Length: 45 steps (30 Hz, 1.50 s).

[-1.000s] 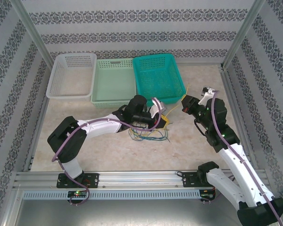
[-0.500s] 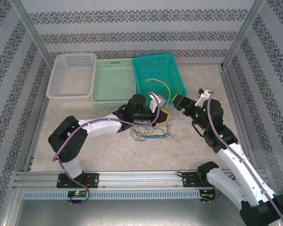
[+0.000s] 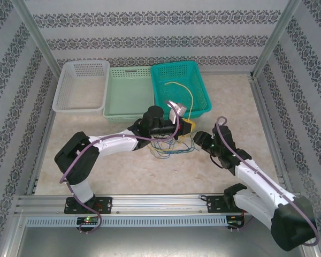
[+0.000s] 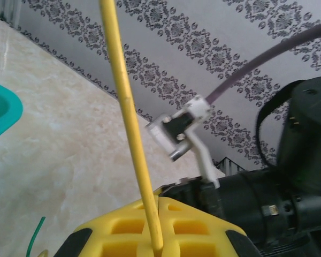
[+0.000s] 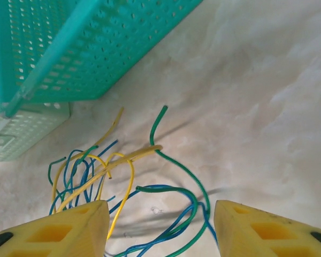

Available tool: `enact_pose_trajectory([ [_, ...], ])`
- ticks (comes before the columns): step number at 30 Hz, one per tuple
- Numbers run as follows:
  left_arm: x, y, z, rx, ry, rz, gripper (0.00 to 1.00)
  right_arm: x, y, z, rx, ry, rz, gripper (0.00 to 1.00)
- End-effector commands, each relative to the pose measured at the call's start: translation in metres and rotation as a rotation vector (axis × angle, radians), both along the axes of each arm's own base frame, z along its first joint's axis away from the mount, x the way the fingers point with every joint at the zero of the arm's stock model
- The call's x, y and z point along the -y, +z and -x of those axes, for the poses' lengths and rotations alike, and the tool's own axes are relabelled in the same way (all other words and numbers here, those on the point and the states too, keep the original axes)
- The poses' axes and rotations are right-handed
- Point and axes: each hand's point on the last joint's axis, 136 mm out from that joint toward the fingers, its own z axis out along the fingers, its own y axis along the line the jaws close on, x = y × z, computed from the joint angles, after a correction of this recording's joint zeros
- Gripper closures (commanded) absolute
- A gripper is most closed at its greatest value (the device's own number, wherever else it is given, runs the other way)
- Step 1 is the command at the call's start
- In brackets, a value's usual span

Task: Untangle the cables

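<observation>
Starting nearest the arms, the right gripper (image 5: 160, 211) stands spread wide above the cables (image 3: 171, 148), touching nothing. Its finger roots are cut off by the lower frame edge. Below it, the green cable (image 5: 188, 174) and blue cable (image 5: 163, 188) loop through yellow strands, and the crossings are hard to trace. The left gripper (image 4: 154, 219) is clenched on the yellow cable (image 4: 124, 101), whose gripped end is hidden between the pads. That strand arcs over the teal basket (image 3: 175, 64); whether it touches the basket floor cannot be told. The heap lies just beside this basket, at its 6 o'clock. Bare marbled table (image 3: 123, 171) lies open at 3, 6 and 9 o'clock of the heap. A pale green basket (image 3: 129, 69) and a white basket (image 3: 81, 63) stand at the teal one's 9 o'clock. Patterned walls (image 3: 150, 21) close the back and sides.
</observation>
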Motion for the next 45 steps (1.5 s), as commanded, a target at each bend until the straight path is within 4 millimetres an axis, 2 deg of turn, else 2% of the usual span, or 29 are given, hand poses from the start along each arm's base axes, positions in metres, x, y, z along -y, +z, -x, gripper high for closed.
enact_pose_trajectory([
  [1, -0.002, 0.042, 0.007, 0.076, -0.039, 0.118, 1.00, -0.021, 0.026, -0.019, 0.047, 0.014, -0.101, 0.44],
  [4, -0.001, 0.044, 0.010, 0.077, -0.058, 0.130, 1.00, -0.033, 0.022, -0.023, 0.026, 0.041, -0.140, 0.42],
  [10, 0.002, 0.040, 0.015, 0.080, -0.092, 0.119, 1.00, -0.040, 0.022, -0.024, -0.004, 0.036, -0.178, 0.41],
  [15, 0.003, 0.039, 0.014, 0.093, -0.091, 0.113, 1.00, -0.050, 0.014, -0.023, -0.068, 0.045, -0.227, 0.41],
  [21, 0.005, 0.037, 0.018, 0.111, -0.098, 0.102, 1.00, -0.058, 0.006, -0.028, -0.111, 0.051, -0.250, 0.46],
  [24, 0.007, 0.040, 0.020, 0.121, -0.105, 0.114, 1.00, -0.058, 0.002, -0.032, -0.114, 0.041, -0.239, 0.55],
  [27, 0.009, 0.043, 0.022, 0.126, -0.116, 0.128, 1.00, -0.059, -0.002, -0.036, -0.115, 0.031, -0.239, 0.68],
  [29, 0.009, 0.044, 0.023, 0.131, -0.117, 0.133, 1.00, -0.060, -0.004, -0.039, -0.115, 0.028, -0.236, 0.82],
  [31, 0.007, 0.044, 0.024, 0.136, -0.112, 0.128, 1.00, -0.057, -0.006, -0.041, -0.105, 0.015, -0.220, 0.99],
  [35, -0.004, 0.051, 0.022, 0.152, -0.067, 0.122, 1.00, -0.034, -0.009, -0.040, -0.078, -0.052, -0.109, 1.00],
  [40, -0.023, 0.087, 0.025, 0.213, -0.026, 0.147, 1.00, 0.003, -0.019, -0.029, -0.068, -0.157, 0.040, 1.00],
  [45, -0.042, 0.116, 0.026, 0.271, 0.034, 0.130, 1.00, 0.017, -0.037, -0.019, -0.095, -0.198, 0.093, 1.00],
])
